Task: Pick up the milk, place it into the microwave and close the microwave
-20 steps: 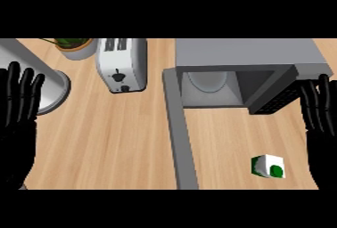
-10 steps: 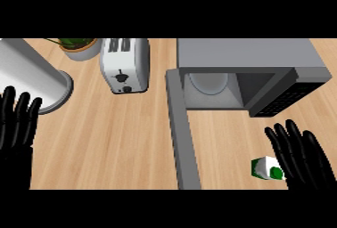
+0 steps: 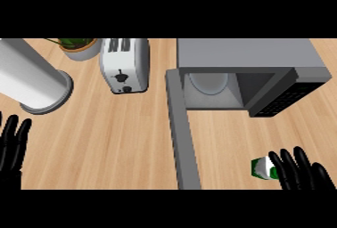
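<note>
right robot hand beside milk, microwave open

Plant (top edge) btwn white cylinder & toaster.

My fingers are black. The small boxy milk carton is green and white, the wooden bench pale tan.
</note>
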`<act>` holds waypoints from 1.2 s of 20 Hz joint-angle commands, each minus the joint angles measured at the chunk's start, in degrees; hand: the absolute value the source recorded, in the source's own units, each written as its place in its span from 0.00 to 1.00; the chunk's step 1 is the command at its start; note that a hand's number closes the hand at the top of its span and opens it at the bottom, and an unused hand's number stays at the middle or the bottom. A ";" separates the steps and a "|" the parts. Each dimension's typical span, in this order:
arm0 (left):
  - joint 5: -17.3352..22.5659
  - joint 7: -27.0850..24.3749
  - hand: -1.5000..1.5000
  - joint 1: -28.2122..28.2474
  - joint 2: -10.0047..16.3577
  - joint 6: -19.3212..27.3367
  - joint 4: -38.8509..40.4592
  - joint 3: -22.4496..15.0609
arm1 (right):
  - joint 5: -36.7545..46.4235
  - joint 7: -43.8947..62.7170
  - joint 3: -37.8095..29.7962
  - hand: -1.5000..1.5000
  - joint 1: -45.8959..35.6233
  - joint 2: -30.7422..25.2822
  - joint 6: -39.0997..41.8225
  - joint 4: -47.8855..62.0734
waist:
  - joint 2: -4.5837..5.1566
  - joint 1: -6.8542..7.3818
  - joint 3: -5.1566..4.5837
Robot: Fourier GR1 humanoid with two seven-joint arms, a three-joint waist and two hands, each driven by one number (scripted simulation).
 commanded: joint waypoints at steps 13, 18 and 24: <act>6.69 -3.60 0.00 12.01 1.11 -6.53 -6.07 4.53 | -0.41 -7.32 -10.72 0.00 -2.73 0.35 -4.00 15.37 | 0.11 0.38 0.03; 5.41 -7.60 0.00 12.47 -0.63 -8.27 -2.40 2.57 | -2.16 -16.34 -15.40 0.00 -0.68 -0.29 -1.86 24.46 | 0.11 0.06 0.04; 5.41 -7.26 0.00 14.18 -1.00 -7.92 -5.15 3.22 | -4.93 -17.76 -21.04 0.00 -3.35 -1.95 -0.73 30.32 | 0.11 0.19 0.03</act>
